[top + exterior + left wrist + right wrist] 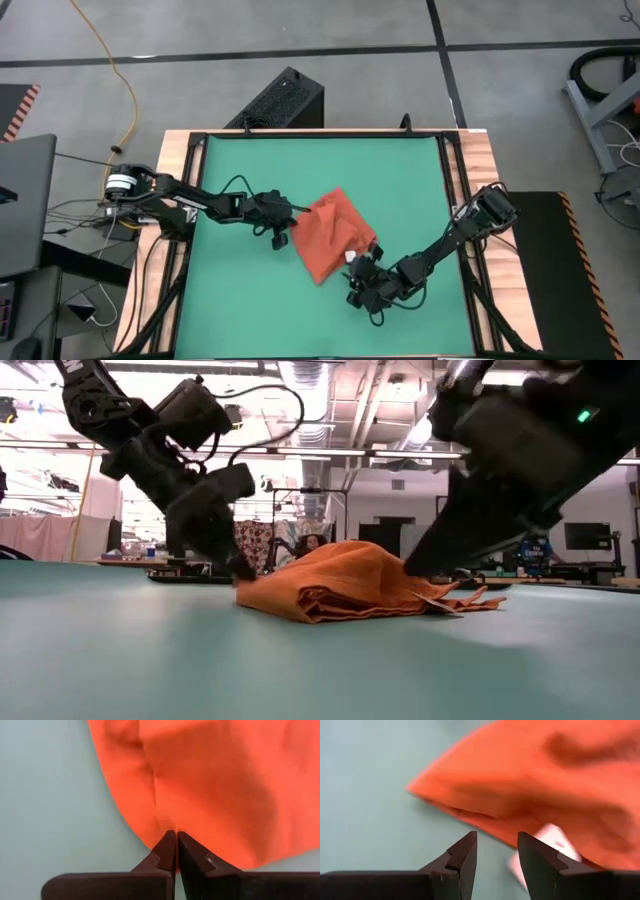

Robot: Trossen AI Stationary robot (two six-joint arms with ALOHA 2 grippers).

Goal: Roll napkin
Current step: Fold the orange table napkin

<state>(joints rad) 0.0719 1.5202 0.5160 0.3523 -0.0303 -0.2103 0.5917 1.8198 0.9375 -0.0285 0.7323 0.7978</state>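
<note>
The left end effector (pixel 176 839) is pinching the napkin (pixel 215 785) edge on the counter (pixel 250 300); the right end effector (pixel 497 845) is hovering spread beside its tag (pixel 555 840).

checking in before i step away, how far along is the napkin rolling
Early stage. Done: the napkin lies folded over in loose layers on the green table, but no tight roll shows. In hand: the left end effector is pinched shut on the napkin's edge; the right end effector is open beside the corner with the white tag, gripping nothing. Left: the rolling itself.
</note>
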